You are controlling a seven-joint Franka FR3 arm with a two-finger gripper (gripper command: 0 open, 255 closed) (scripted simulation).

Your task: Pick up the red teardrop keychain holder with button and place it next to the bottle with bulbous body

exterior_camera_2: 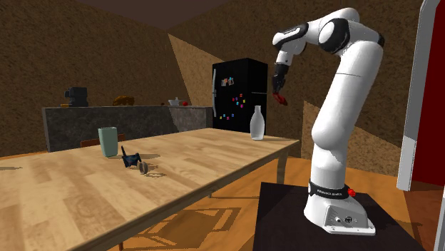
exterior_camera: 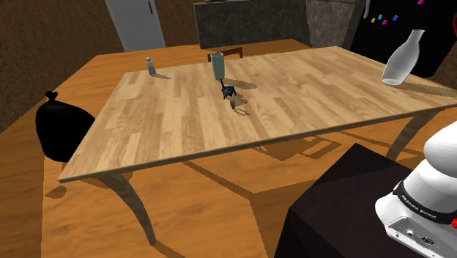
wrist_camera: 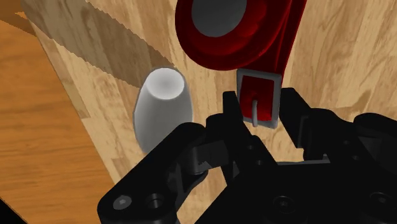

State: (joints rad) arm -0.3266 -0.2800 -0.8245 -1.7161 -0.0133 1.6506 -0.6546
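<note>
hand (wrist_camera: 261,109) clasps red keychain holder (wrist_camera: 236,35) | white bottle (wrist_camera: 163,109) below (well apart)

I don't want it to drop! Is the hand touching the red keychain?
Touching. In the wrist view the hand clasps the red keychain holder by its grey buckle.

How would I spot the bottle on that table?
Find the wooden table, then its corner nearest the black fridge. The bottle stands alone there. It is pale whitish-grey, with a wide rounded body narrowing to a slim neck, unlike the straight-sided greenish cup.
</note>
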